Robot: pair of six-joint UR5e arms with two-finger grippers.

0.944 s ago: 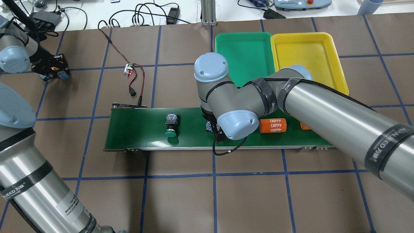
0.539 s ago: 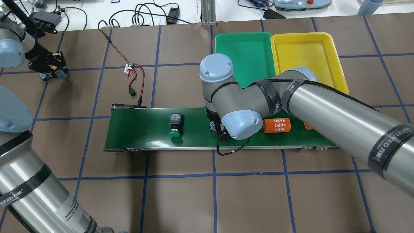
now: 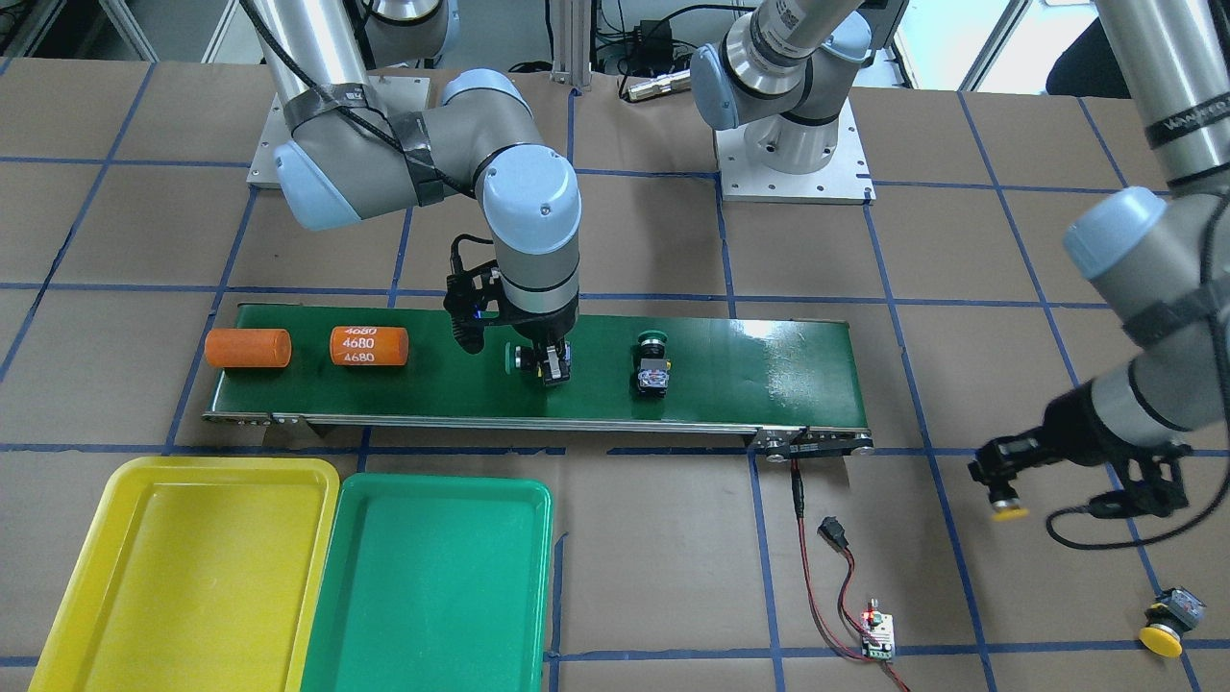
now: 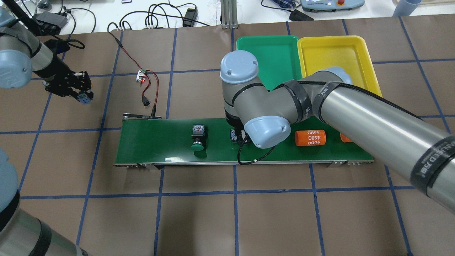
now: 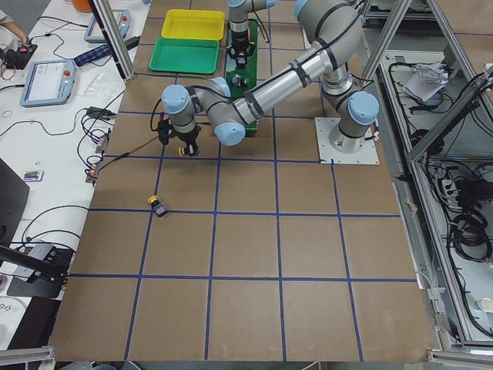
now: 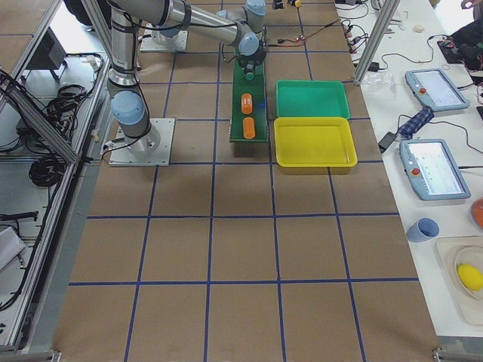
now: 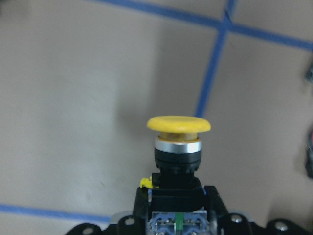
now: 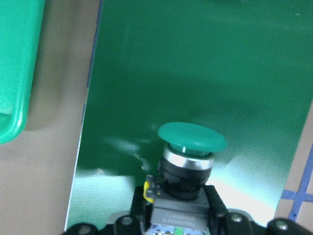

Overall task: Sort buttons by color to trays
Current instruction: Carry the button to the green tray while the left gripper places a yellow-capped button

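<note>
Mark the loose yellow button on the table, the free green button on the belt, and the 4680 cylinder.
loose yellow button [image 3: 1162, 638], front-facing view, yellow cap.
free green button [image 4: 198, 145], overhead view, green cap.
4680 cylinder [image 3: 369, 346], front-facing view, printed side.

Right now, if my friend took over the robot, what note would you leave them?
Left gripper: shut on a yellow button, above the table.
Right gripper: shut on a green button at the conveyor belt.
Loose: second green button on the belt; second yellow button on the table.
Done: nothing sorted; yellow tray and green tray both empty.
To do: all four buttons into matching trays.
</note>
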